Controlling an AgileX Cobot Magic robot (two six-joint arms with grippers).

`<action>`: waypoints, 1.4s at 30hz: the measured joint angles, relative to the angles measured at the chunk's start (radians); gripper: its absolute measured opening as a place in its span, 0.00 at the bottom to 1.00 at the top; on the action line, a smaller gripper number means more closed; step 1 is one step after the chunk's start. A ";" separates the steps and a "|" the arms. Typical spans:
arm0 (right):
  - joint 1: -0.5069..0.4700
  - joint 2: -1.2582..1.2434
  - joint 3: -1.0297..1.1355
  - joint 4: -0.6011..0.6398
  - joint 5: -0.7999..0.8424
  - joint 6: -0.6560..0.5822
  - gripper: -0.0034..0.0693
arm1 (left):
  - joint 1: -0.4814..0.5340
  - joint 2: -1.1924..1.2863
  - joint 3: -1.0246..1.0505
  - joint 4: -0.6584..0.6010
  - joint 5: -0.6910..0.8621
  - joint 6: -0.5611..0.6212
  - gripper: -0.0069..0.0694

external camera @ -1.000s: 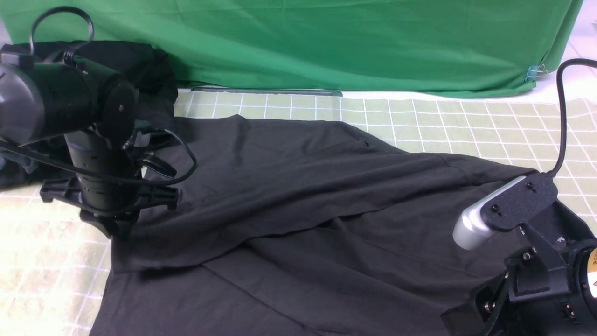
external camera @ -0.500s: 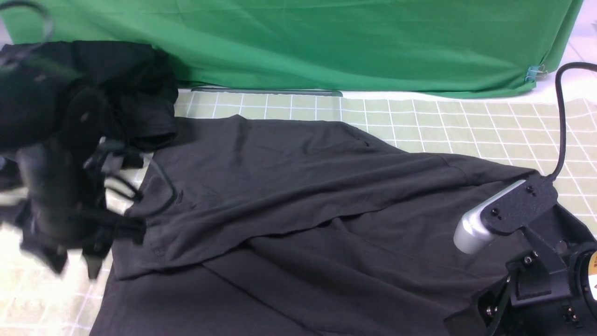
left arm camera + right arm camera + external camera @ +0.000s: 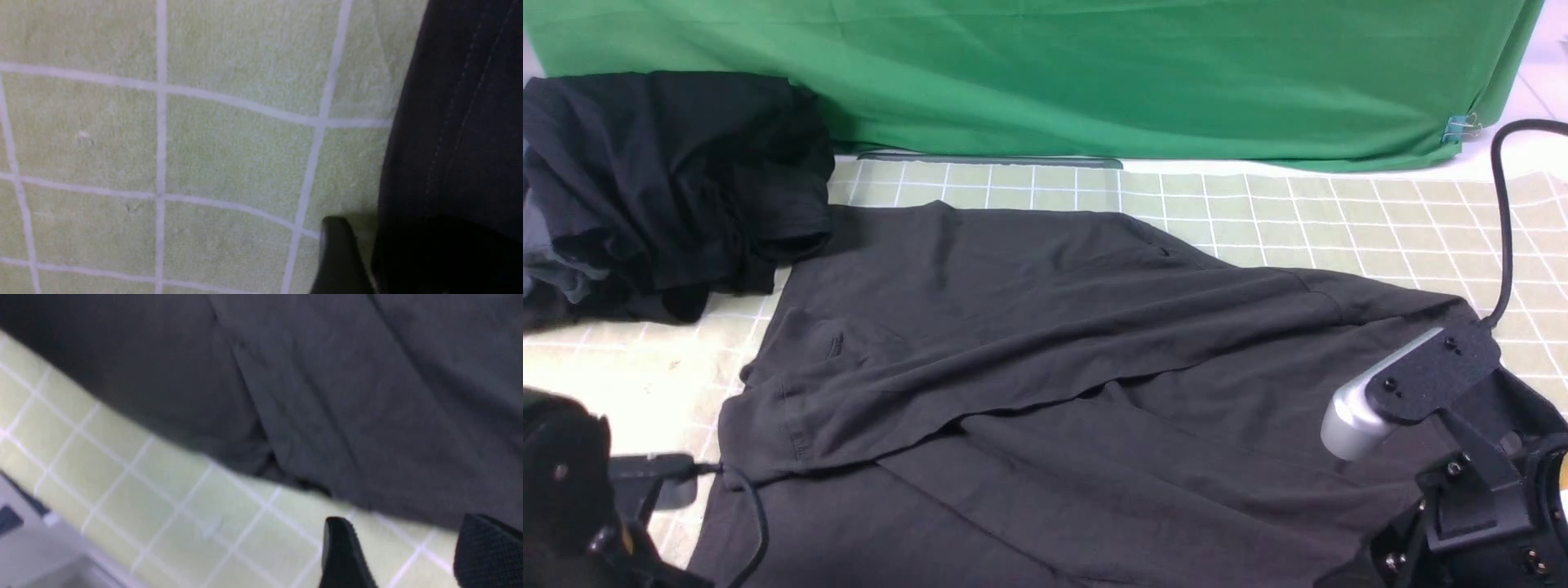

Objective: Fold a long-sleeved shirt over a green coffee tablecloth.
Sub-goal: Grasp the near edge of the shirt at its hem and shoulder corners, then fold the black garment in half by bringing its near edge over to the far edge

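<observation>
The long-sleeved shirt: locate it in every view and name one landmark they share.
Front view: the long-sleeved shirt spreads across the middle and near side.
Left wrist view: only its stitched edge, beside the grid.
Right wrist view: the shirt fills most of the picture.
Shared landmark: the white grid of the green coffee tablecloth.

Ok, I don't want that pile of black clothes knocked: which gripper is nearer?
Left. The left gripper is at the left edge of the long-sleeved shirt, robot-side of the pile of black clothes; the right gripper is at the shirt's right edge.
</observation>
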 joint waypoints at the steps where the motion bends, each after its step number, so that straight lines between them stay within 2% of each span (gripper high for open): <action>1: 0.000 0.000 -0.017 0.000 0.037 -0.008 0.54 | 0.000 0.002 0.006 -0.003 -0.007 -0.007 0.62; 3: 0.000 0.000 -0.044 -0.001 0.073 -0.026 0.54 | 0.000 0.008 0.007 -0.015 -0.024 -0.015 0.64; 6: 0.000 0.003 -0.066 -0.002 0.093 -0.047 0.54 | 0.000 0.012 0.007 -0.038 -0.032 -0.019 0.56; 9: 0.000 0.036 -0.069 -0.003 0.133 -0.073 0.54 | 0.000 0.012 0.007 -0.042 -0.014 -0.008 0.31; 12: 0.001 0.102 -0.069 0.003 0.154 -0.129 0.54 | 0.000 0.004 0.000 -0.031 0.026 0.014 0.15; 16: 0.047 0.201 -0.069 0.008 0.153 -0.177 0.56 | 0.000 -0.064 -0.026 0.011 0.118 0.013 0.11; 23: 0.198 0.368 -0.069 -0.091 0.015 -0.181 0.87 | 0.000 -0.257 -0.031 0.007 0.193 0.013 0.11; 27: 0.215 0.446 -0.069 -0.134 -0.049 -0.168 0.89 | 0.000 -0.307 -0.031 0.004 0.232 0.013 0.11; 32: 0.219 0.566 -0.069 -0.172 -0.090 -0.147 0.80 | 0.000 -0.330 -0.031 0.004 0.263 0.013 0.11; 34: 0.219 0.593 -0.070 -0.194 -0.096 -0.124 0.60 | 0.000 -0.347 -0.034 0.002 0.287 0.013 0.11; 35: 0.219 0.593 -0.070 -0.195 -0.096 -0.121 0.58 | 0.000 -0.349 -0.035 0.001 0.289 0.013 0.11; 36: 0.219 0.590 -0.066 -0.203 -0.096 -0.106 0.33 | 0.000 -0.371 -0.042 0.000 0.308 0.013 0.11; 37: 0.219 0.581 -0.061 -0.201 -0.091 -0.092 0.22 | 0.000 -0.388 -0.051 -0.001 0.322 0.013 0.11; 39: 0.220 0.556 -0.045 -0.192 -0.068 -0.081 0.12 | 0.000 -0.430 -0.078 -0.016 0.332 0.013 0.11; 42: 0.220 0.478 -0.022 -0.188 -0.022 -0.064 0.09 | 0.000 -0.475 -0.133 -0.042 0.346 0.013 0.11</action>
